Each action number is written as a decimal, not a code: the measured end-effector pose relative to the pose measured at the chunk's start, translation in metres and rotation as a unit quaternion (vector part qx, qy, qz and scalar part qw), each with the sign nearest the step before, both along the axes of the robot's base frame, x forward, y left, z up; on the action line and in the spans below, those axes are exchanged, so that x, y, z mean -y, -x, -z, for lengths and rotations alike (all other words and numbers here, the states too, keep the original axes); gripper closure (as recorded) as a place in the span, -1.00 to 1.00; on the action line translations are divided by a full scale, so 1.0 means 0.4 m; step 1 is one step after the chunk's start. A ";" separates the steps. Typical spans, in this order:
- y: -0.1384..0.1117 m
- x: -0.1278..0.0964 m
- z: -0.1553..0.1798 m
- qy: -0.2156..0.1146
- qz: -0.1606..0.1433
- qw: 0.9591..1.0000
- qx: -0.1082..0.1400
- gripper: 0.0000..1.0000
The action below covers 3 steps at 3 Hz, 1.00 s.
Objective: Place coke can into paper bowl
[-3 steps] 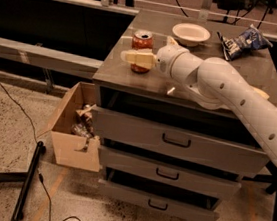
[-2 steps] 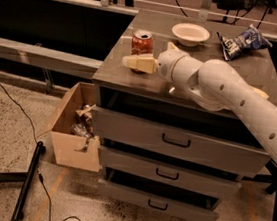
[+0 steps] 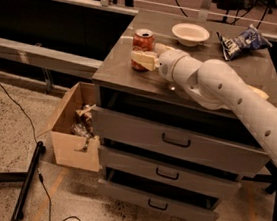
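Note:
The coke can [image 3: 143, 38] is red with a silver top and stands upright on the left part of the grey cabinet top [image 3: 128, 73]. My gripper [image 3: 145, 53] reaches in from the right and is open at the can. One pale finger [image 3: 143, 60] crosses the can's lower front, and the other sits at its right rear side. The can rests on the cabinet top. The paper bowl [image 3: 190, 34] is white, shallow and empty. It sits behind and to the right of the can, near the back edge.
A blue-and-white chip bag [image 3: 242, 41] lies at the back right. A pale yellow block [image 3: 259, 93] peeks out behind my arm [image 3: 231, 96]. The cabinet has three drawers [image 3: 175, 139] slightly pulled out. An open cardboard box [image 3: 73, 127] of scraps stands on the floor, left.
The gripper dipped slightly and shifted a little right. The can and bowl have not moved.

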State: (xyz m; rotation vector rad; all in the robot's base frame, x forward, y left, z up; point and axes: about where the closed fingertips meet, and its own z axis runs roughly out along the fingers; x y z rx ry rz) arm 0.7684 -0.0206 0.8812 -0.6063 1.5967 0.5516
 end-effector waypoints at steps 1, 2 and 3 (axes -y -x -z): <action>-0.026 -0.027 -0.006 -0.016 -0.004 1.000 0.007 0.25; -0.042 -0.043 -0.011 -0.033 -0.006 0.999 0.011 0.71; -0.073 0.027 -0.049 -0.036 0.037 0.998 0.025 1.00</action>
